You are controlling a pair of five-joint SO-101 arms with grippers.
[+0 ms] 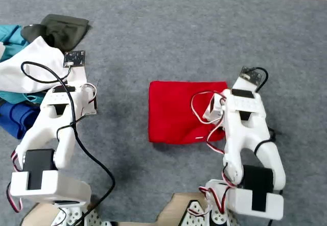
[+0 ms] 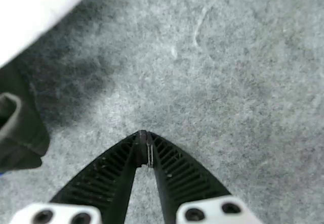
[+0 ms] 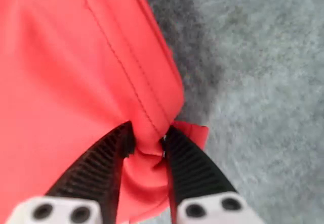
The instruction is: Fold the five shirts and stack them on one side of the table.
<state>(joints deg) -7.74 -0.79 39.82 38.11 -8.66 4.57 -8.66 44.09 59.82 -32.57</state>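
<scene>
Right gripper (image 3: 147, 140) pinches a small bunch at the 3 o'clock edge of the folded red shirt (image 1: 176, 114), mid table (image 1: 153, 32); so thin a bite could slip or drag the fold open. Left gripper (image 2: 143, 150), closed on nothing, sits beside the shirt pile on the left

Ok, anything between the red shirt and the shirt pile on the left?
Yes. The left arm stands beside the pile, across that path, with the left claw shut on nothing. The right claw is shut on the red shirt's edge.

The red shirt (image 1: 176, 113), white shirt (image 1: 30, 70), teal shirt (image 1: 9, 36), blue shirt (image 1: 15, 118) and dark olive shirt (image 1: 66, 29) are plain; the table (image 1: 153, 42) is grey.
</scene>
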